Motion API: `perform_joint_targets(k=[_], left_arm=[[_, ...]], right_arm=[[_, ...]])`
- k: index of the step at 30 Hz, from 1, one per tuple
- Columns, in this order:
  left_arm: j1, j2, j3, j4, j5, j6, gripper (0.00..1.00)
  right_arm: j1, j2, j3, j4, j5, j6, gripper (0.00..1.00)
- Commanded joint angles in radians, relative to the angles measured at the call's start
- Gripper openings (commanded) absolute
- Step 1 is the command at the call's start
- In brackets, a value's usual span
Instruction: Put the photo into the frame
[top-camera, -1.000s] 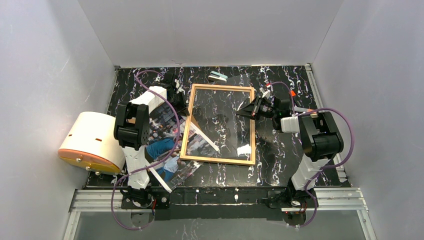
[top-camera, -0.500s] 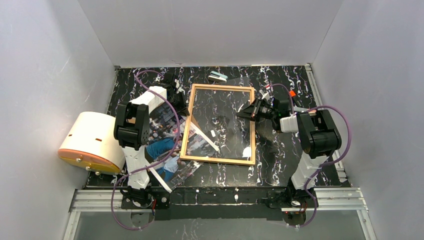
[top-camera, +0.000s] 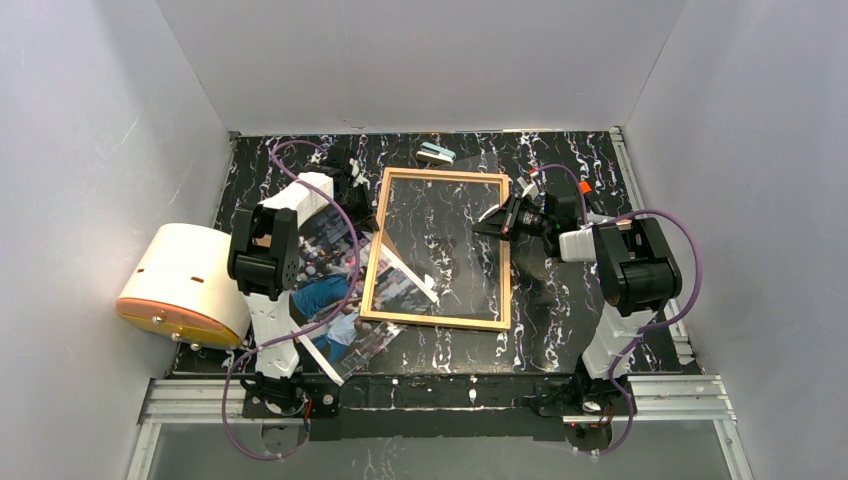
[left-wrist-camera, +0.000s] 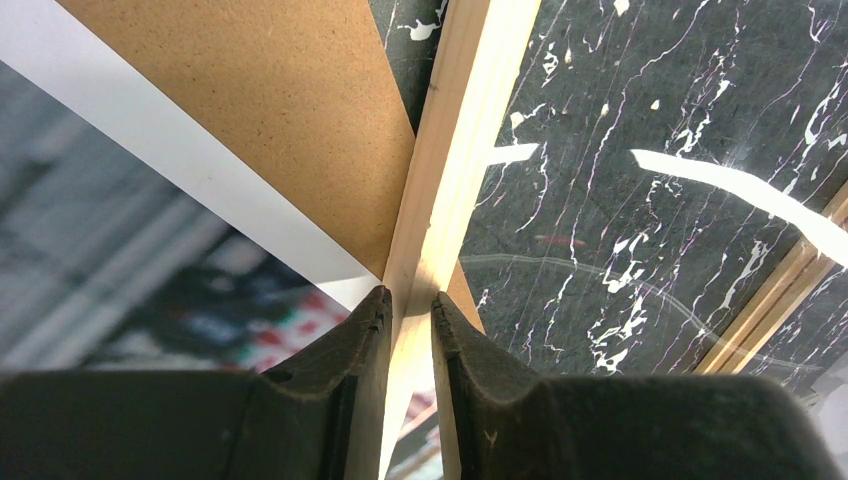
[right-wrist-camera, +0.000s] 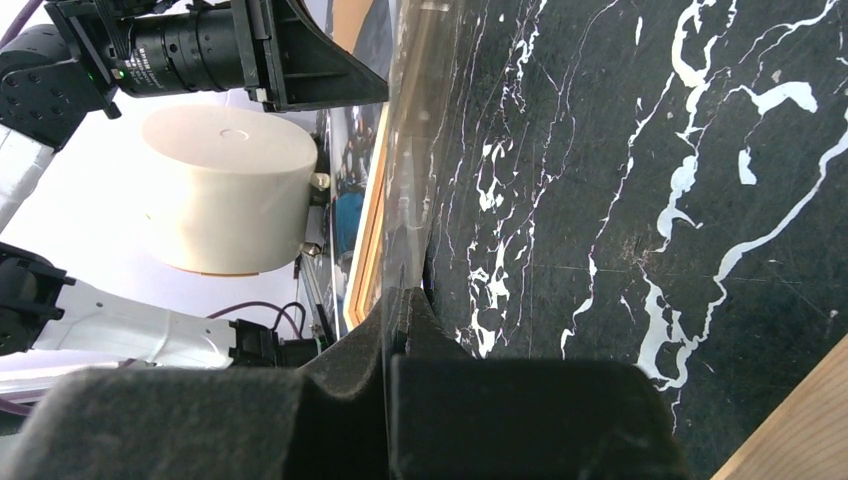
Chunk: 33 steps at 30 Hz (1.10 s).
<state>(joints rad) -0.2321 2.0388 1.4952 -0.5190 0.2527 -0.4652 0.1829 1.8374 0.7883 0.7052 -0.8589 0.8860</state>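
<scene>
The frame (top-camera: 505, 270), thin light wood, lies flat mid-table. My left gripper (top-camera: 366, 207) is shut on its left rail (left-wrist-camera: 455, 130), one finger on each side of the wood (left-wrist-camera: 410, 300). My right gripper (top-camera: 492, 222) is shut on the right edge of the clear pane (right-wrist-camera: 410, 150), which runs thin and edge-on between its fingers (right-wrist-camera: 405, 295). The photo (top-camera: 325, 295) lies left of the frame under my left arm, its right part showing through the pane. In the left wrist view it is a blur with a white border (left-wrist-camera: 130, 260), next to a brown backing board (left-wrist-camera: 270, 110).
A white and orange round drum (top-camera: 185, 283) stands at the table's left edge. A small teal and white object (top-camera: 436, 153) lies behind the frame. Grey walls close in on three sides. Black marbled tabletop (top-camera: 560, 300) shows right of the frame.
My right gripper has come down slightly with the pane. The white glare at the pane's near right corner has shrunk and gone. The left arm has not moved.
</scene>
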Motion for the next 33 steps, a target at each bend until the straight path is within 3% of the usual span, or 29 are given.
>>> perform_joint_targets(k=[1,11,28,33], left_arm=[[-0.004,0.027,-0.01,-0.029,-0.014,0.011,0.2],[-0.003,0.024,-0.013,-0.011,0.012,0.01,0.25],[-0.004,0.011,-0.028,0.006,0.005,0.004,0.22],[-0.003,0.013,-0.032,0.009,-0.001,0.005,0.19]], right_arm=[[0.0,0.011,0.04,0.025,-0.007,-0.024,0.01],[0.0,0.02,0.039,-0.018,-0.016,-0.022,0.02],[0.0,0.008,0.125,-0.312,0.09,-0.121,0.6],[0.001,0.004,0.153,-0.4,0.121,-0.139,0.68]])
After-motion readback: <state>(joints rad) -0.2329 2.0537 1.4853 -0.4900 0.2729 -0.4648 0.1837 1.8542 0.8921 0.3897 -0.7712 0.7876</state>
